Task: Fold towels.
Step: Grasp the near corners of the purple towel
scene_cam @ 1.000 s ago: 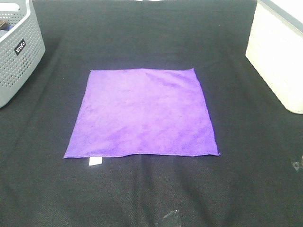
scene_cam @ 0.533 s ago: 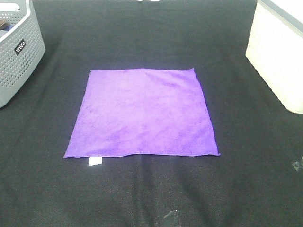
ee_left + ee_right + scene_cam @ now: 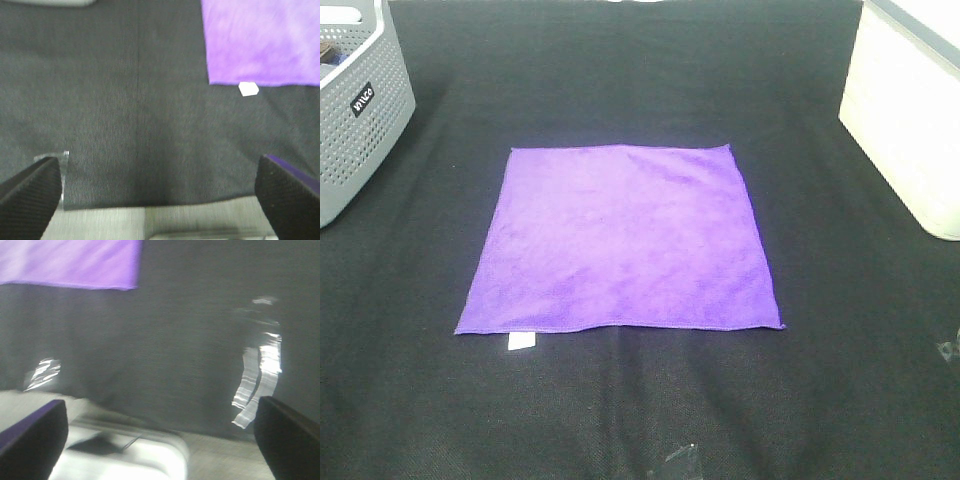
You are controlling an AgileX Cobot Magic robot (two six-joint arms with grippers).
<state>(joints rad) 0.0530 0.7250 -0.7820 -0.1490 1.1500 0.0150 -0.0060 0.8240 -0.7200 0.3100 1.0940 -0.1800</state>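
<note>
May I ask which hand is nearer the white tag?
Left. The left hand faces the tag at the towel's corner; the right hand faces the other near corner, no tag in view.

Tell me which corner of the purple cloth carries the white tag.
The near-left corner of the purple cloth: the white tag pokes out beside it; the others have none.

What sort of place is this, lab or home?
Looks like a lab test bench rather than a home: a table under black cloth, one purple towel laid flat in its middle, a grey perforated basket at the far left and a white bin at the far right.
</note>
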